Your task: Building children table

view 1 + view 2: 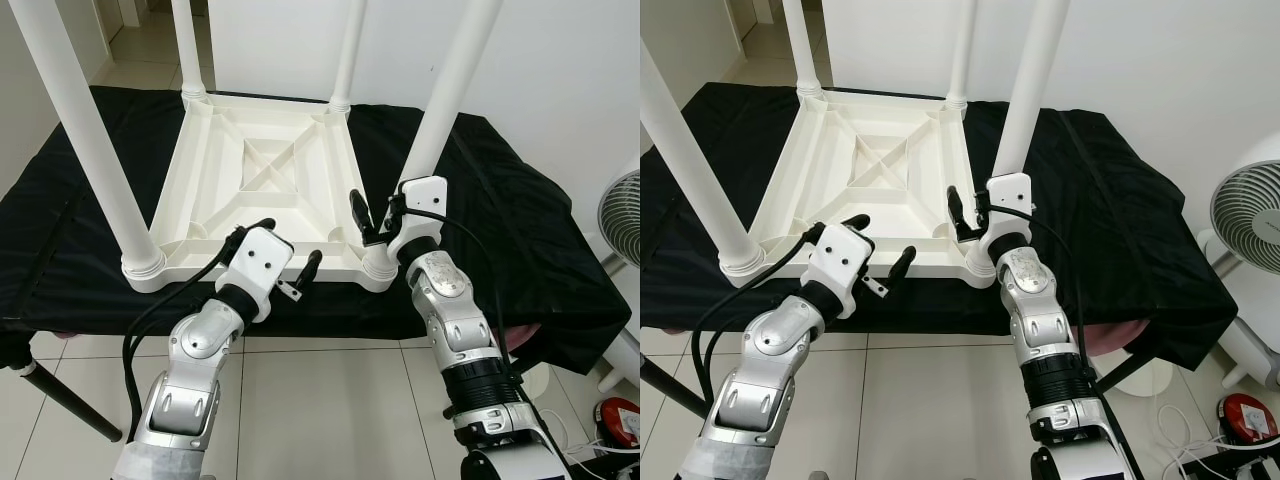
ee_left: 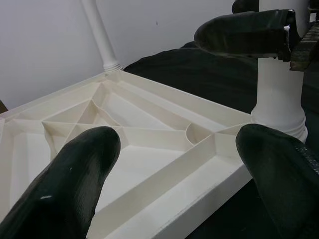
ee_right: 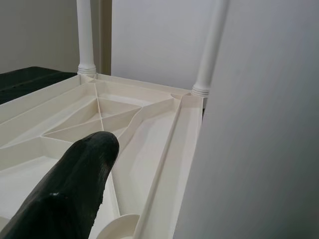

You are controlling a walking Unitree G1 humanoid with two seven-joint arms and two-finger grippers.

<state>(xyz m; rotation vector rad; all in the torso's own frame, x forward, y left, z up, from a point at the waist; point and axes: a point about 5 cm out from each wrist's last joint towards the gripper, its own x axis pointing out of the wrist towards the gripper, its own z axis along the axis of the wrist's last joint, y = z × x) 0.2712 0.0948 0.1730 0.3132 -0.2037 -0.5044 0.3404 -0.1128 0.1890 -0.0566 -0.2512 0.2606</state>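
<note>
Though partly cropped, four legs [image 1: 438,110], one tabletop [image 1: 262,175].

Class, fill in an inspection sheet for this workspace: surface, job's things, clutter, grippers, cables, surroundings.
Surface: black cloth covering the bench.
Job's things: white tabletop lying upside down, four legs standing up from its corners; near-right leg beside the right gripper.
Clutter: nothing seen on the cloth.
Grippers: left gripper open at the tabletop's near edge; right gripper at the near-right leg's base, one finger above the tabletop.
Cables: black cable along the left arm.
Surroundings: fan, tiled floor, white wall.
</note>
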